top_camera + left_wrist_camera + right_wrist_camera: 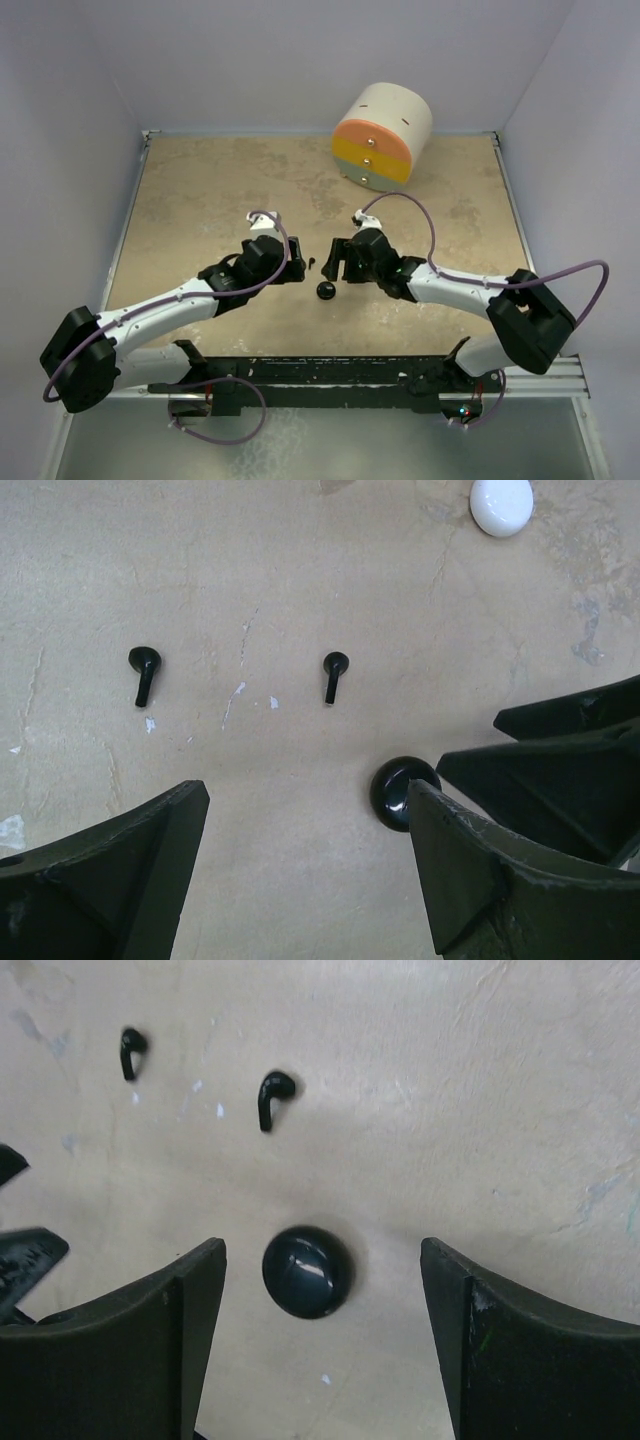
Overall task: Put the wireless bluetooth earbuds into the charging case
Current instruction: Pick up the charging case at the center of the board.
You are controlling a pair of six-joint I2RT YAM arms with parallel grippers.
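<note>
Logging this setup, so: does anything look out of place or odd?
One earbud and the other earbud lie loose on the table, outside the charging case, whose smooth dome shows no opening, so it looks shut. An unidentified white rounded object lies nearby.

The small stemmed plastic earbuds (143, 670) are solid black. The round glossy plastic charging case (307, 1270) is black with a pale sheen. The stone-look tabletop (200, 190) is mottled beige, flecked white. The cylindrical drawer unit (385, 130) is cream, with orange and yellow fronts.
</note>
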